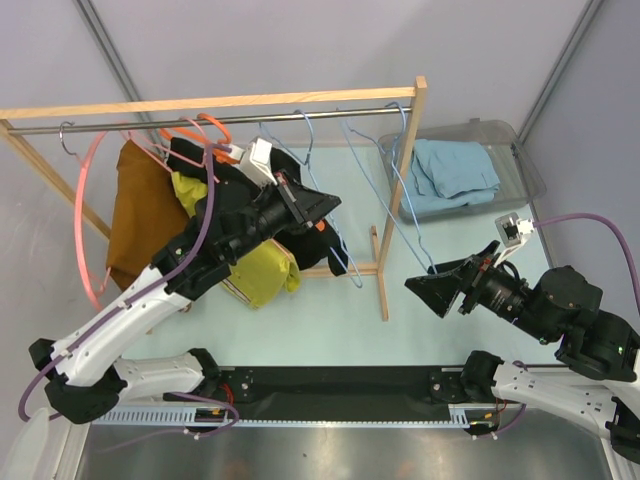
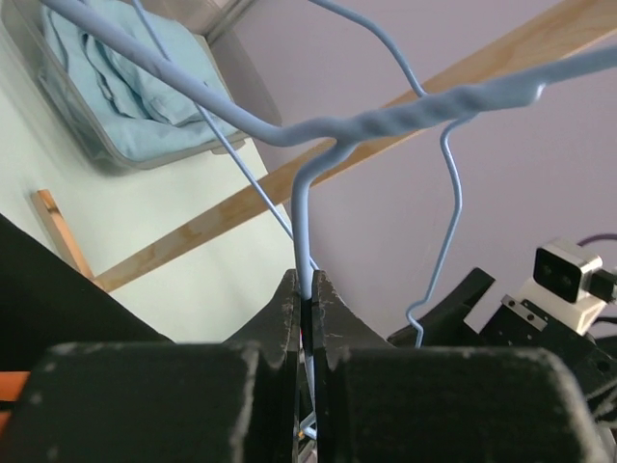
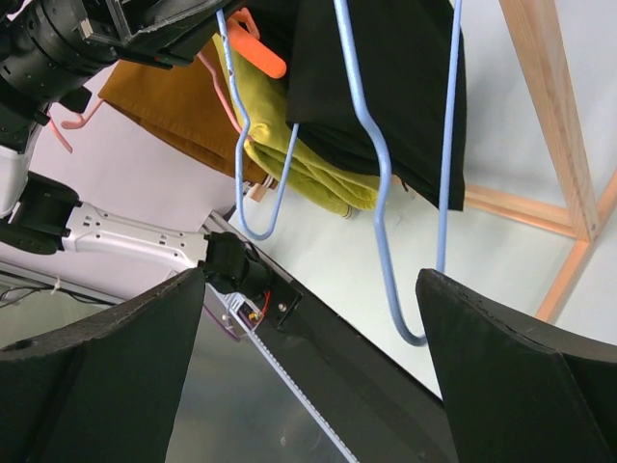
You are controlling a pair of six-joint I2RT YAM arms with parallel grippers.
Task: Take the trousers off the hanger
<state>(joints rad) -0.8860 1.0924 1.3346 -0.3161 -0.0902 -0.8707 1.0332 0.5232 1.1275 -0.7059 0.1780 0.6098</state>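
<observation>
A pale wooden clothes rack with a metal rail stands on a mint-green tabletop; behind it rise plain lilac-grey walls under soft, even light.

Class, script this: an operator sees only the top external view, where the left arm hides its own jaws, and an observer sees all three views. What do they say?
Operator: Are the left jaws shut on anything?
Observer: Yes. The left wrist view shows them shut on the wire of a blue hanger, below its twisted neck.
Operator: Do the right jaws hold anything?
Observer: No. The right wrist view shows them wide open and empty, with blue wire loops hanging ahead of them.
</observation>
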